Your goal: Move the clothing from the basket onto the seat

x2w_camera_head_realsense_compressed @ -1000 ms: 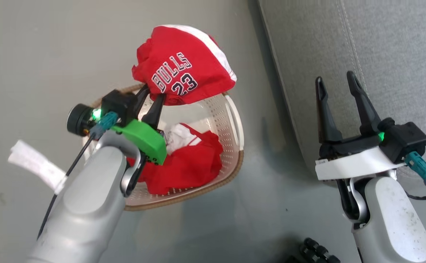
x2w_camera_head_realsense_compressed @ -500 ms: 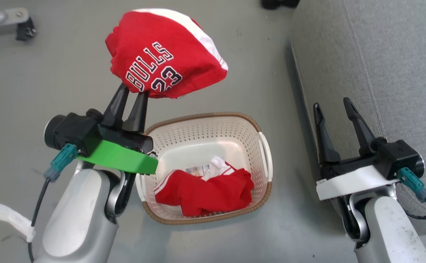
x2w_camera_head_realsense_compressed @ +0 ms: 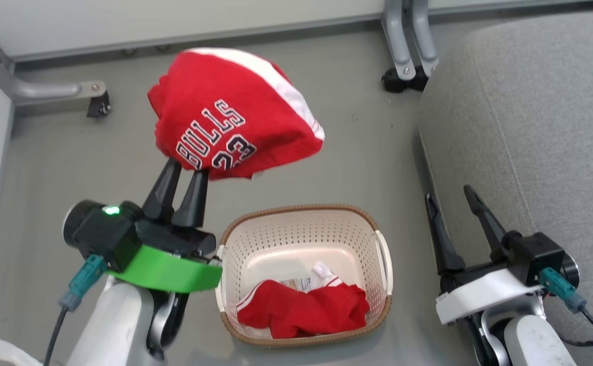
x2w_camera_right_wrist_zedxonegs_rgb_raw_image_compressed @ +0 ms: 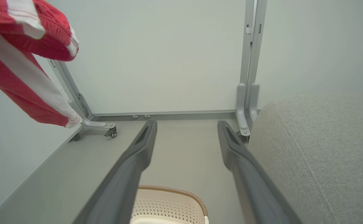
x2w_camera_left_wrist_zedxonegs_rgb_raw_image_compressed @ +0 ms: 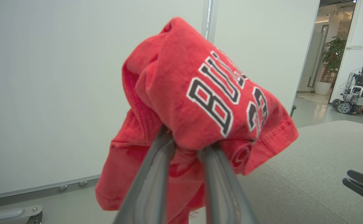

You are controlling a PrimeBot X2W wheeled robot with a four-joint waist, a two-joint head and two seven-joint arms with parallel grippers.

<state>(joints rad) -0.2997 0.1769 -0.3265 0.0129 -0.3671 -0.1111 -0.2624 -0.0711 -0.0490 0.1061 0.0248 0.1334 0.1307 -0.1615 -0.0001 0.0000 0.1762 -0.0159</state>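
- Lifted clear now: a second ago the BULLS 23 jersey (x2w_camera_head_realsense_compressed: 225, 117) hung right over the basket (x2w_camera_head_realsense_compressed: 296, 209) rim, and now it is up beyond the basket's far-left corner. The head camera has swung too, so part of that shift is the view itself.
- Left of the basket, the left gripper (x2w_camera_head_realsense_compressed: 187, 173) has its fingers pinched narrow on a bunched fold of the jersey. The cloth flops over the fingertips like a hood, soft and light, I'd say, with no stiffness at all.
- With a pinch that small, a quick swing could let it slip. A thick gathered fold looks like the safest hold.
- Inside the basket, at its near end, the plain red piece (x2w_camera_head_realsense_compressed: 306, 315) lies crumpled with white trim showing. Its raised middle hump looks easiest to pinch.
- Right of the basket, the right gripper (x2w_camera_head_realsense_compressed: 448, 193) has its fingers spread wide and carries nothing.
- Further right is the seat (x2w_camera_head_realsense_compressed: 540, 127), with no clothing on it yet.
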